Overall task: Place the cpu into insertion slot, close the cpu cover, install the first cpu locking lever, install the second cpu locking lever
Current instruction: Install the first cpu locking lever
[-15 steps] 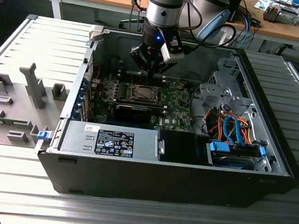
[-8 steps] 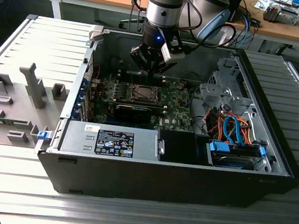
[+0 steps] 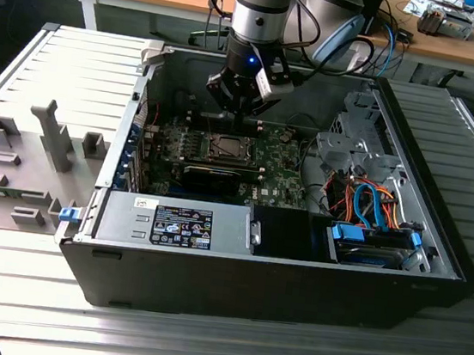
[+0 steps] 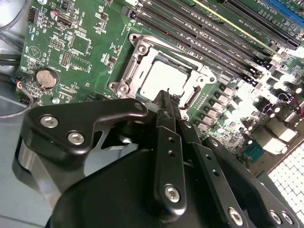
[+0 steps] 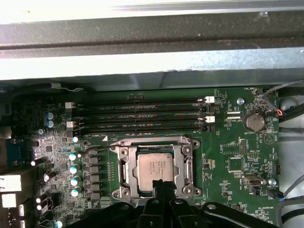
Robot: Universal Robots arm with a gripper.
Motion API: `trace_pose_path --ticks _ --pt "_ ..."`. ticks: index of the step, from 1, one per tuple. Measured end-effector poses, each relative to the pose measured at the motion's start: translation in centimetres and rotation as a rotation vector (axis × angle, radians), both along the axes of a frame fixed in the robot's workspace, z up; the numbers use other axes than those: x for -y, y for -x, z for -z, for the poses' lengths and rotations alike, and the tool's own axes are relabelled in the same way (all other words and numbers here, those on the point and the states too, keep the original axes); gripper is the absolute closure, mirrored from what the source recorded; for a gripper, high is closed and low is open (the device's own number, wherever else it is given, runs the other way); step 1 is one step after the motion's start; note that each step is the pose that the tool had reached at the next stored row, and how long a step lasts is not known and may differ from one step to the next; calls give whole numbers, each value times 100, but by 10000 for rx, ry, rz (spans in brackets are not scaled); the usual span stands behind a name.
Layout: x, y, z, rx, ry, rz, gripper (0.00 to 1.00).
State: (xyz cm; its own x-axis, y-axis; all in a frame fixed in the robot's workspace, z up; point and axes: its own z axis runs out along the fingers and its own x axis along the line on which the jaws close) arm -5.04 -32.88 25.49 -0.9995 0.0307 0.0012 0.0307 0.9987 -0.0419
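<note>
1. The cpu (image 5: 156, 167) lies flat in the slot (image 5: 124, 176), its silver top showing through the cover (image 5: 186, 161), which looks folded down around it. In both wrist views the chip looks square to the socket frame.

2. The hand (image 5: 161, 186) hangs right at the socket's edge, its fingers (image 4: 164, 114) together and empty; the tip sits just beside the cpu.

3. Judged risk: if the tip presses down on the chip itself and not on the cover or a lever, it could tilt the cpu or bend contacts beneath.

4. I cannot tell whether either locking lever is latched. An unlatched cover could spring up if nudged from the side.

5. A narrow closed tip can slip off a thin wire lever; a slip would send it into the green board (image 5: 228, 142) and the small capacitors (image 5: 73, 168) near the socket.

6. The memory slots (image 5: 142, 114) lie just beyond the socket; a sweep too wide might catch their clips.

7. In the exterior view the arm (image 3: 262, 7) reaches down inside the case (image 3: 429, 166), whose walls limit any sideways correction.
</note>
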Motion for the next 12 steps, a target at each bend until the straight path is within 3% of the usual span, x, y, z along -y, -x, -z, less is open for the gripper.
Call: trace_pose_path --ticks 12 --pt "0 0 0 0 1 -180 89"
